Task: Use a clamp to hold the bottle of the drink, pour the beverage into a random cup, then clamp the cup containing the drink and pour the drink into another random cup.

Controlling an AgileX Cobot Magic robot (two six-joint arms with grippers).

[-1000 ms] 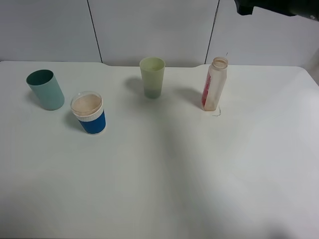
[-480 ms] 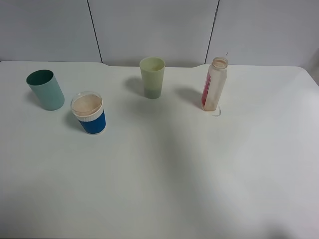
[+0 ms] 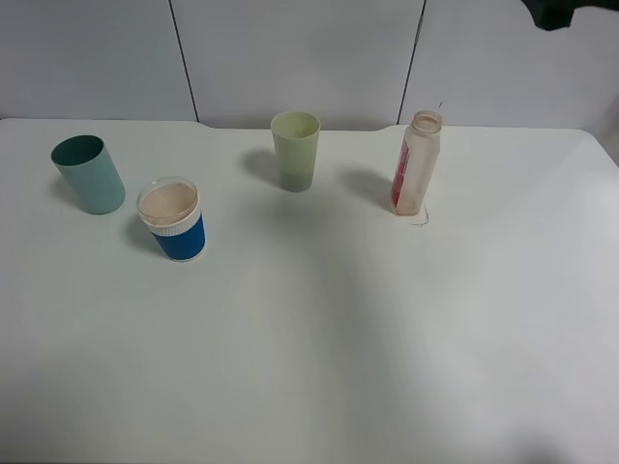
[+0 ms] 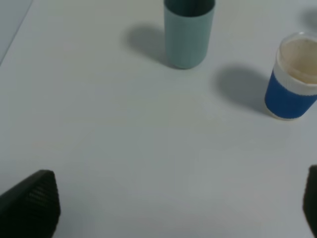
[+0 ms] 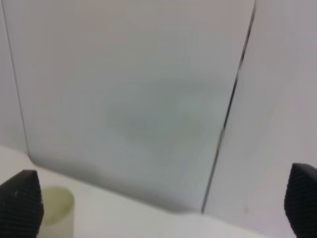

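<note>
**Both grippers wide open, nothing in hand**

Far L on the white table (image 3: 319, 367): dark teal tumbler (image 3: 87, 174), standing on its base. Just to its R and nearer the cam is the short blue cup (image 3: 172, 220), w/ white ribbed band & clear rim. The two are close but not touching. The blue cup's inside looks pale tan; can't tell if that's liquid.

My L gripper (image 4: 171, 202) is high over this end. Its fingertips (image 4: 29, 203) sit at opposite edges of the wrist view, spread wide, w/ only bare table btwn them. No grip on anything. Teal tumbler & blue cup are ahead of it, well clear of the tips.

Centre-back, near the wall panels (image 3: 290, 58): pale yellow-green tumbler (image 3: 295, 150), upright. Its lower part looks darker; contents unclear.

R of that, well apart: the bottle (image 3: 417, 162), upright, neck open, red label on the side toward the tumbler.

Top R corner: a dark bit of my R arm (image 3: 559, 12), up high. My R gripper (image 5: 161, 201) faces the wall panels, tips spread wide, holding nothing. The yellow-green tumbler's rim shows low beside one tip.
</note>
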